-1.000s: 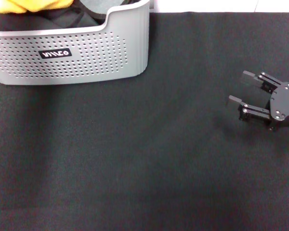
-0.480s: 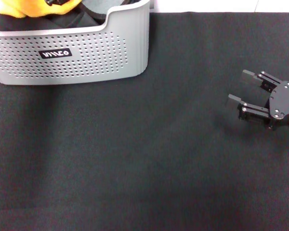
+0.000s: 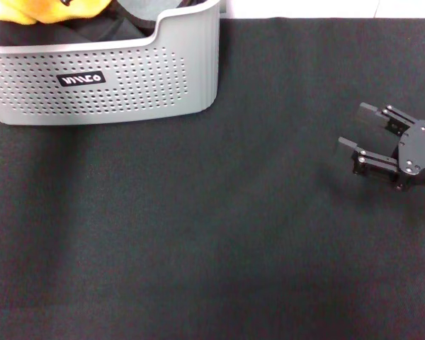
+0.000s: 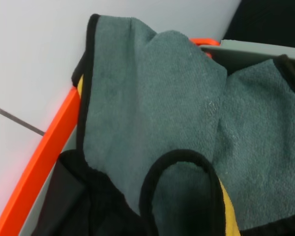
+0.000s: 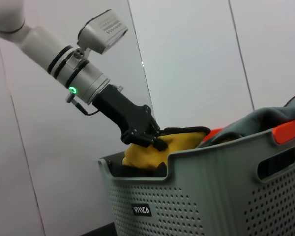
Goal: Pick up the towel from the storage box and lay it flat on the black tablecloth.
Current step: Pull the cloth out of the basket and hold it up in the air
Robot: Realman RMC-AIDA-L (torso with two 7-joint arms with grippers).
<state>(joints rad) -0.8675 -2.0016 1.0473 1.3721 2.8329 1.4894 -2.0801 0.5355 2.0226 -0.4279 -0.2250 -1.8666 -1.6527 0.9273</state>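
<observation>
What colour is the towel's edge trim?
Black; the towel shows it best in the left wrist view.

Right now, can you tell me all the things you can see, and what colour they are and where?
towel: one, yellow-orange on one face and grey on the other with black trim, bunched at the top of the storage box, partly lifted out.
storage box: one, light grey with holes in its walls and a small black label, at the far left of the cloth.
orange rim: one, bright orange, along the box's edge beside the towel.
black tablecloth: one, black, spread under the box and covering most of the head view.
wall: white panels, behind the box.
left gripper: one, black, over the box, shut on the towel.
right gripper: one, black, open, low over the right side of the tablecloth, holding nothing.
</observation>
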